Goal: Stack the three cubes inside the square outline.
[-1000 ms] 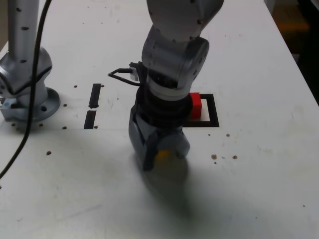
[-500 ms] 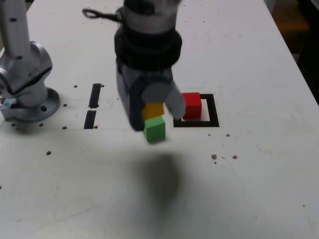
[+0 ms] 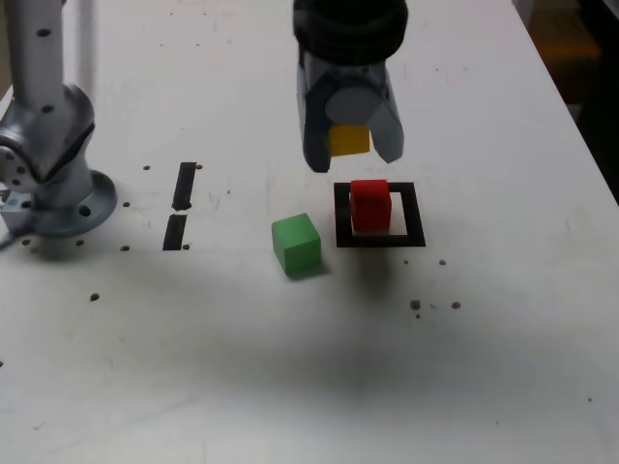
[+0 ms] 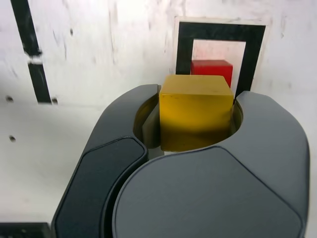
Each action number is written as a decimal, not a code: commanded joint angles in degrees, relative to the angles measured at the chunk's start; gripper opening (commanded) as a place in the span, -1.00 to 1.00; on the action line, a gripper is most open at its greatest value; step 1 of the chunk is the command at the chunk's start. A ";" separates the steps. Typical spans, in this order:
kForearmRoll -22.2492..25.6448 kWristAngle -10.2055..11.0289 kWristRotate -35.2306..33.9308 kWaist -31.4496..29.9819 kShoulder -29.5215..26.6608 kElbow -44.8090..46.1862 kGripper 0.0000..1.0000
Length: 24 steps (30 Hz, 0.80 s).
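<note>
My gripper hangs in the air, shut on the yellow cube, just above and slightly behind the square outline. The red cube sits inside that black outline on its white centre. On the bare table to the exterior view's left of the outline lies the green cube. In the wrist view the yellow cube is clamped between my grey fingers, with the red cube and the square outline beyond it.
Two short black tape strips lie at the exterior view's left of centre. The arm's grey base stands at the far left. Small dark specks dot the white table.
My gripper has risen from the table with the yellow cube and moved right and back toward the outline. The green cube, uncovered, stays where it was.
</note>
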 commanded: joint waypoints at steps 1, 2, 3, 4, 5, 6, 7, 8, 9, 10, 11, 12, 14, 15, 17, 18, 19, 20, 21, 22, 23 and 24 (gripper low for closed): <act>-0.03 -0.09 4.76 0.58 0.20 -0.37 -0.34; -0.06 -0.13 5.18 0.88 0.38 -0.42 -0.34; -0.08 -0.19 5.32 1.04 0.55 -0.49 -0.33; -0.10 -0.24 5.26 1.07 0.75 -0.58 -0.32; -0.13 -0.35 5.08 1.07 1.02 -0.67 -0.32; -0.17 -0.52 4.93 1.07 1.26 -0.71 -0.31; -0.27 -0.84 4.72 1.07 1.63 -0.79 -0.30; -0.42 -1.21 4.48 1.07 2.00 -0.84 -0.29; -0.76 -1.91 4.04 1.07 2.54 -0.88 -0.29; -1.07 -2.38 3.82 1.07 2.81 -0.85 -0.29; -1.47 -2.85 3.64 1.07 3.05 -0.78 -0.29; -2.15 -3.38 3.37 1.07 3.37 -0.57 -0.29; -3.52 -4.16 2.95 1.07 3.98 -0.08 -0.29; -4.27 -4.53 2.78 1.07 4.33 0.17 -0.29; -5.68 -5.09 2.30 1.07 5.04 0.65 -0.29; -6.09 -5.23 2.11 1.07 5.22 0.86 -0.29; -6.40 -5.31 1.96 1.07 5.33 1.10 -0.29; -6.55 -5.33 1.86 1.07 5.35 1.28 -0.29; -6.82 -5.33 1.72 1.07 5.35 1.65 -0.29; -7.13 -5.31 1.62 1.07 5.33 2.10 -0.29; -7.52 -5.26 1.55 1.07 5.30 2.62 -0.29; -8.17 -5.14 1.51 1.07 5.24 3.35 -0.29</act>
